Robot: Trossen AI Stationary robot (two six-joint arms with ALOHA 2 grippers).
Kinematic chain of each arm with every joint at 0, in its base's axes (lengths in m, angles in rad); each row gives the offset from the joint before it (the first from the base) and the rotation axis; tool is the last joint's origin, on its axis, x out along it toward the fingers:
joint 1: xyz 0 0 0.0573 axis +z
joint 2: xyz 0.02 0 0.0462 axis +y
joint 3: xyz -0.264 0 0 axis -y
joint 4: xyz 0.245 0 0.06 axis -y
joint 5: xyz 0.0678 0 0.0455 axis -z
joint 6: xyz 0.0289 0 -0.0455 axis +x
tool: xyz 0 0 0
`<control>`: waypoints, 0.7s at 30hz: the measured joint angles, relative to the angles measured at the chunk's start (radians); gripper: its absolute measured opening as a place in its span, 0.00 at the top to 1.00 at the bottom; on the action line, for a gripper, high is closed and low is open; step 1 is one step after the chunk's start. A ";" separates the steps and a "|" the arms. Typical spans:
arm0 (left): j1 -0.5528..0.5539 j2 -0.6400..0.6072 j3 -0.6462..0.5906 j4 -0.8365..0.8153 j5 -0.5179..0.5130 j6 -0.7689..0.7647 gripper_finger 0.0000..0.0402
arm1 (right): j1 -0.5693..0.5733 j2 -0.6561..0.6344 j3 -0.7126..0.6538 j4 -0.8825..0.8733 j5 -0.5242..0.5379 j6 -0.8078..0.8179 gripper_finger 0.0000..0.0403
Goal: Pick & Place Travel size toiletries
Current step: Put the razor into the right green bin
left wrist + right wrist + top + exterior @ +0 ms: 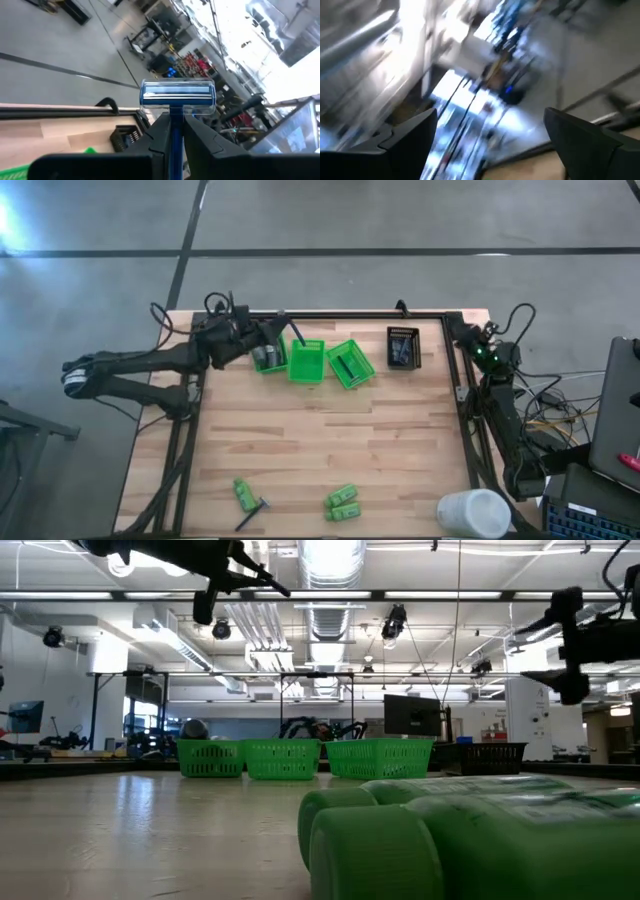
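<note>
Your left gripper (272,332) sits in the upper left of the high view, above the leftmost green mesh basket (268,358). Its fingers are closed on the handle of a razor (177,95). In the left wrist view the two dark fingers (156,136) pinch the blue stem from either side, and the clear-capped blue head stands above them at frame centre. From overhead the razor reads as a thin dark stick (296,332) slanting off the gripper toward the middle basket (306,361).

Your right gripper (478,340) is moving at the upper right of the high view, off the table's right edge. Its fingers (410,132) stand wide apart with nothing between them.

Baskets, across the upper middle of the high view:
- Leftmost green: dark grey tubes (264,357) inside.
- Middle green: looks empty.
- Right green basket (351,364), tilted: a thin dark item lies in it.
- Black basket (403,347), to the right of the green ones.

Toiletries loose on the wooden table (400,440), along the lower edge of the high view:
- A green bottle (243,494) at lower left, with a second razor (252,514) just beside it.
- Two green bottles (343,502) at lower centre, touching side by side. They fill the lower right of the low view.

A large white cylinder (473,513) sits at the table's lower right corner.
</note>
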 joint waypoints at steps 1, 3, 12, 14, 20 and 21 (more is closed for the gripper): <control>0.013 0.000 0.001 -0.003 0.026 0.008 0.89 | 0.007 -0.003 0.000 0.025 -0.039 -0.002 0.10; 0.037 0.000 0.001 -0.005 0.061 0.013 0.89 | 0.026 -0.003 0.000 0.123 -0.049 0.050 0.10; 0.116 0.000 0.002 -0.005 0.180 0.021 0.89 | 0.267 0.077 0.236 0.053 0.045 -0.048 0.10; 0.118 0.000 0.002 -0.005 0.191 0.028 0.89 | 0.356 0.150 0.329 -0.078 0.109 -0.150 0.10; 0.118 0.000 0.005 -0.003 0.198 0.055 0.89 | 0.694 0.437 0.529 -0.168 0.157 -0.342 0.10; 0.118 0.000 0.008 0.000 0.201 0.057 0.89 | 0.752 0.481 0.556 -0.165 0.177 -0.371 0.10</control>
